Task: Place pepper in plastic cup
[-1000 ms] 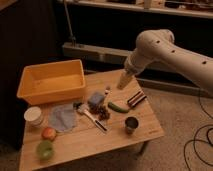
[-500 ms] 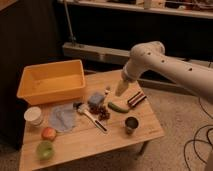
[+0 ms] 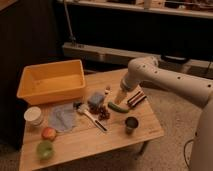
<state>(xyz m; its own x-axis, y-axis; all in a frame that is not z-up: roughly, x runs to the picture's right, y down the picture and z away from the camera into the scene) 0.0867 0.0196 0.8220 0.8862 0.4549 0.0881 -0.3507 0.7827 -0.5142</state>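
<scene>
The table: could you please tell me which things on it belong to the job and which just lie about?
Job: pepper, plastic cup, gripper right by the pepper.
Lying about: bin, white cup, fruit, cloth, metal cup.

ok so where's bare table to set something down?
Bare wood along the front edge of the table, between the plastic cup and the dark metal cup. Crowded at centre, where the gripper hangs by the pepper.

pincer (image 3: 120, 98) above pepper (image 3: 118, 106); arm (image 3: 172, 82) cut off at right edge.
</scene>
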